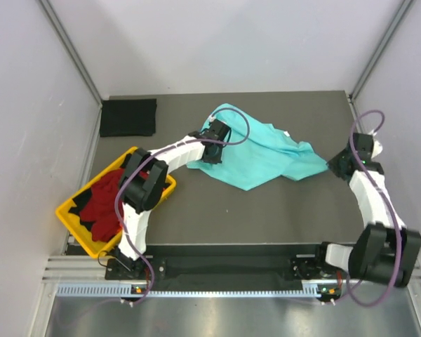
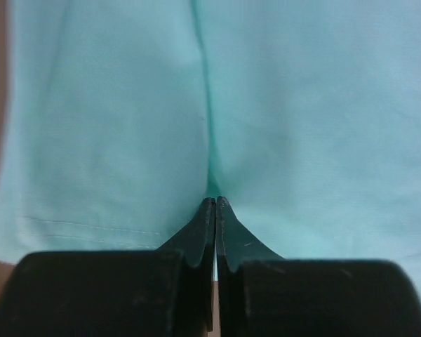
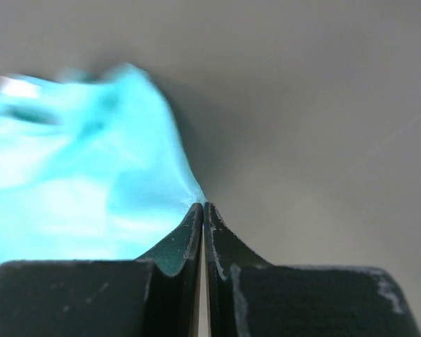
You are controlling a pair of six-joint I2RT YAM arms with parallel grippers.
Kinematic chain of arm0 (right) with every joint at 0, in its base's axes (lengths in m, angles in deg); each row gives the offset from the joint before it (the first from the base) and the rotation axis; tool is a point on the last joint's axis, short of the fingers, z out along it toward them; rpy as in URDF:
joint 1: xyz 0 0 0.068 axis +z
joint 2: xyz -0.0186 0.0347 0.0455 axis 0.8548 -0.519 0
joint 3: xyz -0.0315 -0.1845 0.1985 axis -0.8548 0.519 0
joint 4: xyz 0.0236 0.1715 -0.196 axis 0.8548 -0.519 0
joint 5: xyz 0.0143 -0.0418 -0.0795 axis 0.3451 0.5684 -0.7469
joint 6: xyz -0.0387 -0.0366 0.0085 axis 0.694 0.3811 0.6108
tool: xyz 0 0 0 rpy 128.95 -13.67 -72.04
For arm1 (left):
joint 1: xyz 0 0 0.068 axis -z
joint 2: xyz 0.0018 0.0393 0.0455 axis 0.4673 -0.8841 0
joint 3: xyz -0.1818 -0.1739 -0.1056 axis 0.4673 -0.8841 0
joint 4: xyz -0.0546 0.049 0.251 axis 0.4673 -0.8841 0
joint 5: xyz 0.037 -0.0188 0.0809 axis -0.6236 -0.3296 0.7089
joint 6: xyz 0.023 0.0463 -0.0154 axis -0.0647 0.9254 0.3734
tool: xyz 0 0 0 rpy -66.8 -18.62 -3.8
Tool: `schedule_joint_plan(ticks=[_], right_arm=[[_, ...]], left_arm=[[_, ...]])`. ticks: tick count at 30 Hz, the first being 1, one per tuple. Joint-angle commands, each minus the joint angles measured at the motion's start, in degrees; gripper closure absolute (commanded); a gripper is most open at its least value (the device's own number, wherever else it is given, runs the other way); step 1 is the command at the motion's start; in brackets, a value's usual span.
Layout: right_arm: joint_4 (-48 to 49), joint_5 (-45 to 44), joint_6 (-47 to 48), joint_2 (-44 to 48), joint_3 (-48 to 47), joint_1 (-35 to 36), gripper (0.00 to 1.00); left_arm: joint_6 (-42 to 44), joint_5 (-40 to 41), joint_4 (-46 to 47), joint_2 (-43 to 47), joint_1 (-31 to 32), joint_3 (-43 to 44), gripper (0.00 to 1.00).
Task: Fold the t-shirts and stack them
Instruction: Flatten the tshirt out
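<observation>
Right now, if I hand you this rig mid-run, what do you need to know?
Left end effector: shut on a pinch of the mint-teal t-shirt, on its left part.
Right end effector: shut on that shirt's right corner.
The mint-teal shirt lies crumpled and unfolded mid-table.
Black t-shirt: flat at the back-left corner, looks folded.
Red t-shirt: heaped in the yellow tray, front left.
Done: apparently the black one only.
Left: spread and fold the mint-teal shirt, fold what is in the tray, stack them all.
</observation>
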Motion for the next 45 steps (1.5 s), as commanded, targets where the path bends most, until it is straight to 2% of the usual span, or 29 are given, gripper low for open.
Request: schedule_joint_plan(ticks=[1, 6, 9, 10, 11, 12, 15, 17, 19, 22, 26, 33, 42, 44, 45], right_arm=[[-6.17, -0.51, 1.63, 9.62, -7.08, -0.58, 1.0], [-10.32, 0.9, 0.93, 17.28, -11.66, -0.67, 1.0], [-10.76, 1.6, 0.75, 20.28, -12.72, -0.58, 1.0], [-10.94, 3.0, 0.66, 20.63, -12.81, -0.58, 1.0], [-11.29, 3.71, 0.66, 20.72, -12.63, -0.67, 1.0], [-11.72, 4.59, 0.66, 20.81, -12.37, -0.58, 1.0], [-10.86, 7.23, 0.05, 22.12, -9.74, -0.67, 1.0], [-10.15, 8.46, -0.39, 23.44, -7.72, -0.67, 1.0], [-9.62, 9.25, -0.48, 23.88, -7.19, -0.58, 1.0], [-9.62, 9.52, -0.04, 23.8, -7.09, -0.49, 1.0], [-9.79, 9.96, 0.31, 23.53, -7.18, -0.58, 1.0], [-9.18, 10.48, -0.21, 23.1, -7.01, -0.49, 1.0], [-8.48, 10.4, -0.57, 22.57, -6.83, -0.49, 1.0], [-8.3, 10.57, -0.65, 22.83, -6.48, -0.58, 1.0], [-8.21, 10.49, -0.57, 22.92, -6.22, -0.49, 1.0]], left_arm=[[2.55, 4.77, -2.83, 5.61, -0.9, 4.4, 1.0], [5.28, 6.63, -3.02, 10.01, -1.07, 8.97, 1.0], [6.68, 4.79, -5.37, 12.3, -1.16, 10.82, 0.98], [6.25, 4.0, -6.08, 13.0, -1.16, 10.56, 0.9], [5.99, 1.82, -6.35, 14.57, -1.16, 8.99, 0.76], [5.55, 0.66, -6.61, 15.28, -1.16, 7.67, 0.71], [3.18, -5.91, -2.78, 19.32, -1.16, -0.84, 0.58], [0.12, -8.3, 1.1, 21.95, -1.07, -9.07, 0.53], [-2.7, -9.37, 5.48, 22.84, -1.16, -13.5, 0.49], [-3.16, -12.77, 10.24, 22.41, -1.07, -18.96, 0.47], [-5.0, -12.71, 12.45, 19.34, -0.98, -19.59, 0.46], [-16.07, -14.47, 20.18, 16.44, -1.07, -24.33, 0.49], [-22.58, -11.76, 20.45, 11.16, -0.37, -24.6, 0.53], [-23.11, -9.12, 20.02, 10.02, -0.11, -23.9, 0.58], [-23.02, -8.5, 20.45, 9.84, -0.11, -23.81, 0.65]])
